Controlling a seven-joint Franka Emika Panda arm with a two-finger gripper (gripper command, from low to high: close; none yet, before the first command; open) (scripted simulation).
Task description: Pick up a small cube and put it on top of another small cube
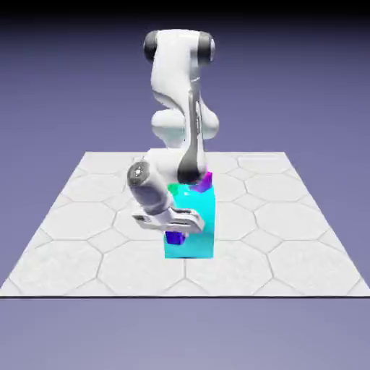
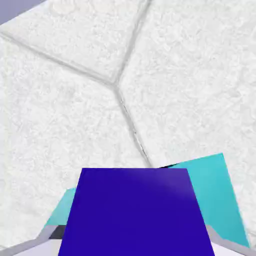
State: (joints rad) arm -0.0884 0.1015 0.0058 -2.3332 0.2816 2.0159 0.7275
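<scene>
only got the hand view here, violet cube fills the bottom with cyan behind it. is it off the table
observer: looks so. in the exterior view the violet cube hangs under the claw, against the cyan block, with its lower edge above that block's base.
operator: anything else near the block
observer: a magenta-topped cube and a bit of a green cube show just past the block, partly behind the arm.
operator: where's the yellow cube
observer: it shows in neither view; the arm or the block may hide it.
</scene>
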